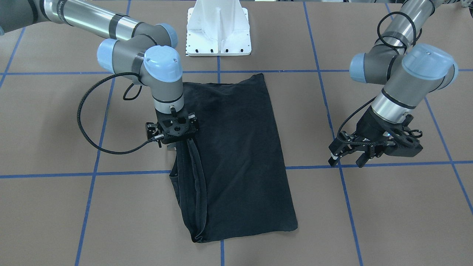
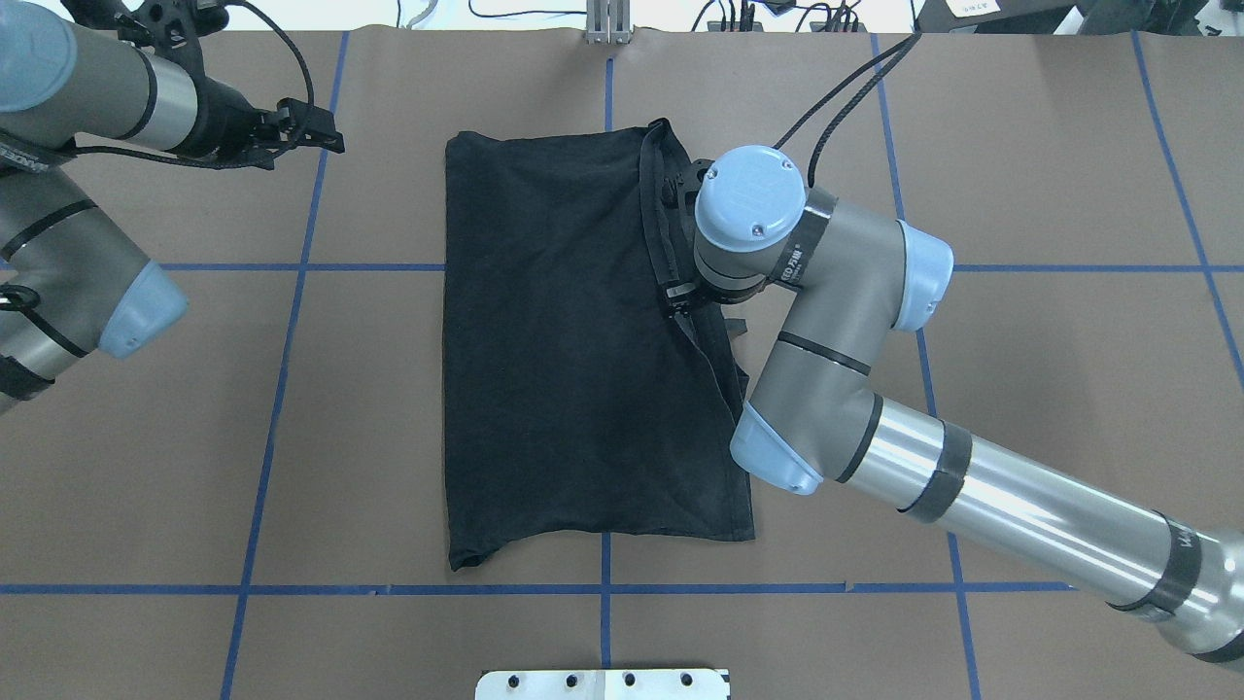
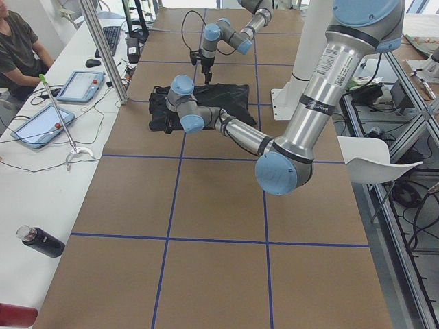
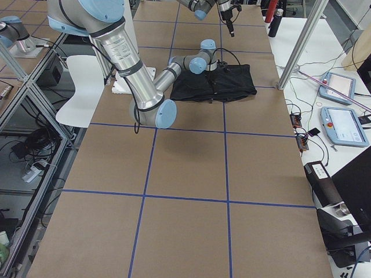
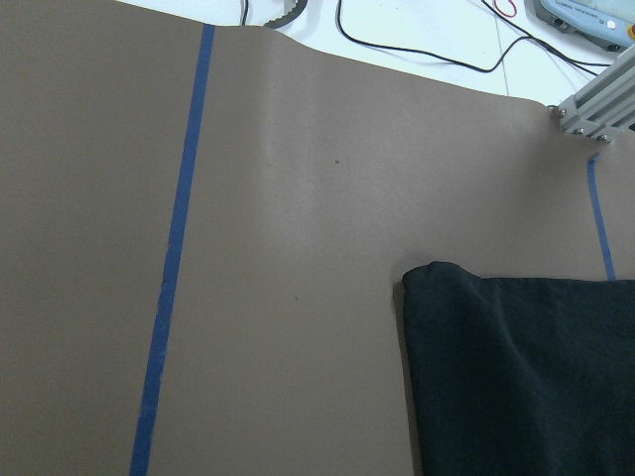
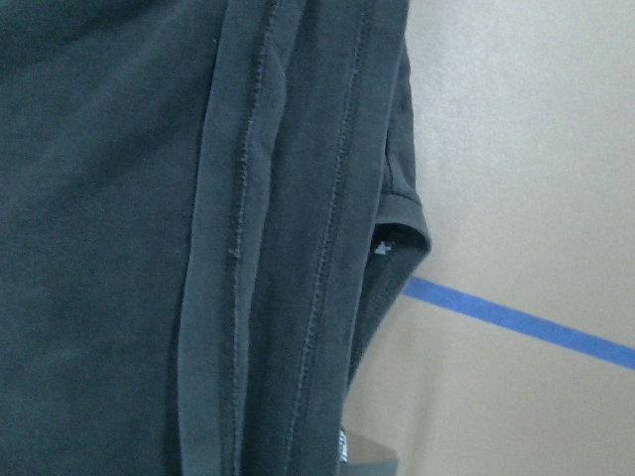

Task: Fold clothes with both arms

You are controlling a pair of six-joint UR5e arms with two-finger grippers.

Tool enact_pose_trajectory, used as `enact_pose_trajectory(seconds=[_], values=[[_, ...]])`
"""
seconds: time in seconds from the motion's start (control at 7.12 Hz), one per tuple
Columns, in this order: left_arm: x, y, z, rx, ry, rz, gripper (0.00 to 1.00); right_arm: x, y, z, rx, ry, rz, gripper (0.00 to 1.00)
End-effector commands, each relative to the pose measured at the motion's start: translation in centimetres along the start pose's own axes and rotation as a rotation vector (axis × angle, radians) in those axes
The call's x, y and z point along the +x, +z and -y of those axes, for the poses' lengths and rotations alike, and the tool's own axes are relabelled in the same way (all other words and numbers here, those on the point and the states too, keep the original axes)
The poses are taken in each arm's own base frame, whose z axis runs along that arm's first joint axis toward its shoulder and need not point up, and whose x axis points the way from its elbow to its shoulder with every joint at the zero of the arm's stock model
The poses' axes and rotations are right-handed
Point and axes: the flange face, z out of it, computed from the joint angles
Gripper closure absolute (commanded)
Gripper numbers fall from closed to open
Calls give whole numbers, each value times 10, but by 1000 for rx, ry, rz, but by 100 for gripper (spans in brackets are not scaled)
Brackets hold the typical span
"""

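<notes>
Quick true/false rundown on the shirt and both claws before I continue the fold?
The black fabric T-shirt lies folded into a long rectangle on the brown table. True.
The left claw presses on the shirt. False: it hangs over bare table, apart from the shirt.
The right claw is at the shirt's long hemmed edge. True.
A printed logo faces up. False: only plain black cloth shows.
The left claw's fingers are spread. True.
</notes>
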Motion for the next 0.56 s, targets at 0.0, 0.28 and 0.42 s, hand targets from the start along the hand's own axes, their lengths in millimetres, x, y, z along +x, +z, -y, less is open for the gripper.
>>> enact_pose_trajectory(seconds=[0.0, 0.28, 0.42], values=[[1, -1, 0, 1, 0, -2, 0, -15, 12, 13, -19, 1, -19, 0], [1, -1, 0, -1, 0, -2, 0, -16, 25, 6, -40, -5, -31, 0], [2, -1, 0, -2, 0, -4, 0, -19, 32, 1, -54, -8, -35, 0]])
